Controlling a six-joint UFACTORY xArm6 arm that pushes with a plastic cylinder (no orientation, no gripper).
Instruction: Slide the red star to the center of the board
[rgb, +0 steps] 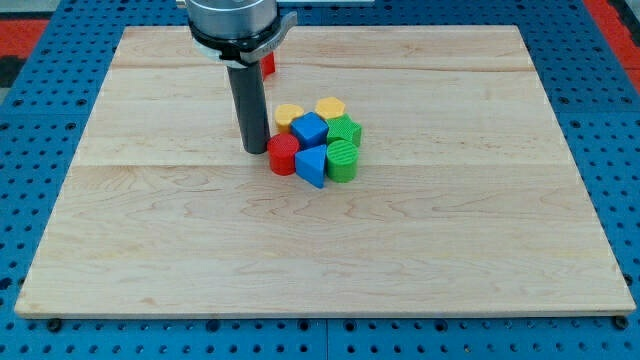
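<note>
the arm enters at the view's top, left of centre, where only its grey, round end housing shows, cut off by the frame edge. a black collar rings the housing's underside. from it a straight dark rod hangs upright, with no visible lean. my tip rests at board height, a little above and left of the view's centre. the rest of the arm lies outside the frame, so its joints and pose cannot be told.
</note>
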